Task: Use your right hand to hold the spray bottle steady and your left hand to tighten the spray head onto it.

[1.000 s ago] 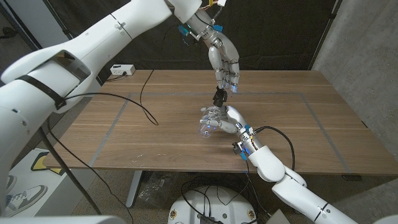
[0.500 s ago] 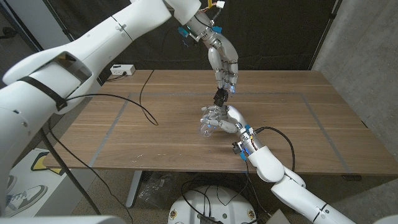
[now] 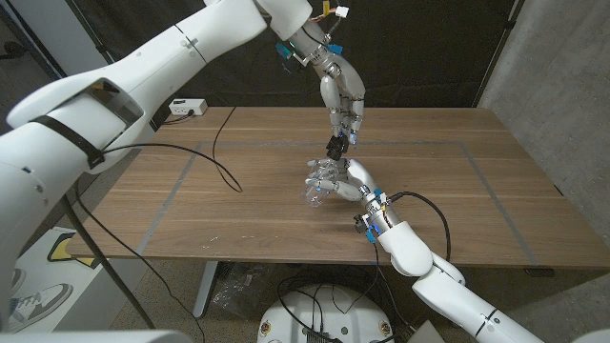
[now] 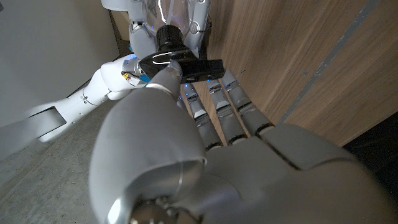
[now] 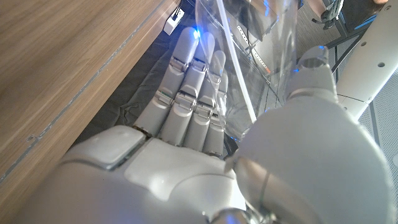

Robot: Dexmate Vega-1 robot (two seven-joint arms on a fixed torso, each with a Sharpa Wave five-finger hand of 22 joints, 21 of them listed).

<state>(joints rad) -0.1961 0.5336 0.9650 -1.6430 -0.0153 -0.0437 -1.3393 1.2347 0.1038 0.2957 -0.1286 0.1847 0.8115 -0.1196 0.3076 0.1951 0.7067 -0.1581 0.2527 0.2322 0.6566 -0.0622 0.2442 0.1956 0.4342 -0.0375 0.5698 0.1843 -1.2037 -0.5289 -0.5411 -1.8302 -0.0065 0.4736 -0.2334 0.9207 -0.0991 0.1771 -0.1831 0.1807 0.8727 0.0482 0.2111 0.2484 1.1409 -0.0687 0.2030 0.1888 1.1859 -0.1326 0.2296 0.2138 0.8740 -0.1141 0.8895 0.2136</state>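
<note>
The spray bottle sat wrapped in the right hand; the left hand pinched the black spray head (a thin hold), which might slip or cross-thread.

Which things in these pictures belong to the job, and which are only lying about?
Belong to the job:
spray bottle, clear, gripped by the right hand
spray head, black, held by the left hand

Lying about:
black cable on the table
white power strip

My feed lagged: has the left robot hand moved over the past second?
Barely. The left robot hand holds the black spray head over the same spot on the table; its fingertips have crept slightly down and toward picture left, consistent with a small twist.
</note>
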